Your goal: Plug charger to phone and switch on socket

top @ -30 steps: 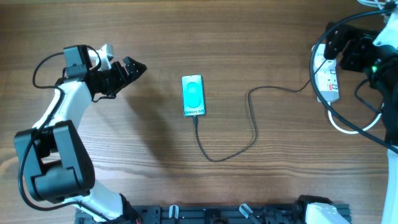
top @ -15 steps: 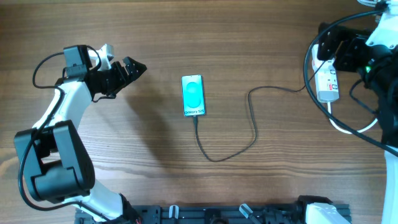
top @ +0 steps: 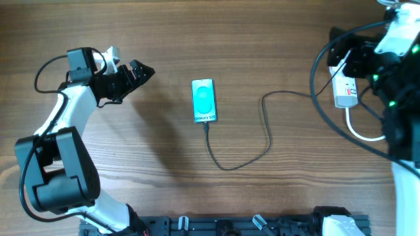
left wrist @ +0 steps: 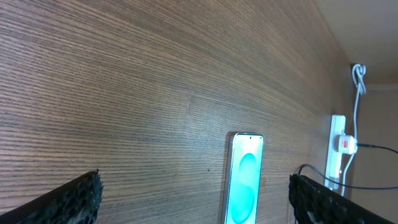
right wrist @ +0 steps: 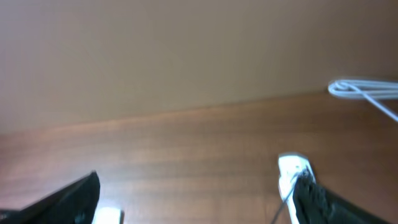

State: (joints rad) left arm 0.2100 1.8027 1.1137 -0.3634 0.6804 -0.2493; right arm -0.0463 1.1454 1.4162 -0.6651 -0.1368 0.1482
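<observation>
The phone [top: 204, 100] lies flat mid-table with its teal screen lit; it also shows in the left wrist view [left wrist: 244, 180]. The charger [top: 268, 134], a thin black cable, runs from the phone's near end in a loop to the white socket [top: 346, 90] at the far right. Whether its connector sits in the phone I cannot tell. My left gripper [top: 141, 71] hovers open and empty, well left of the phone. My right gripper [top: 348, 52] is open above the socket's far end, with the socket [right wrist: 291, 171] beside its right finger in the blurred right wrist view.
The socket's thick white cord [top: 364, 134] loops near the right edge, and another coil of it [right wrist: 367, 90] lies near the table's far edge. A small white shape [right wrist: 107, 216] shows by the right gripper's left finger. The robots' black cables [top: 321, 98] arc beside the socket.
The right arm has shifted left and toward the socket's far end, and its cables have swung with it. The left arm, phone and charger have not moved.
</observation>
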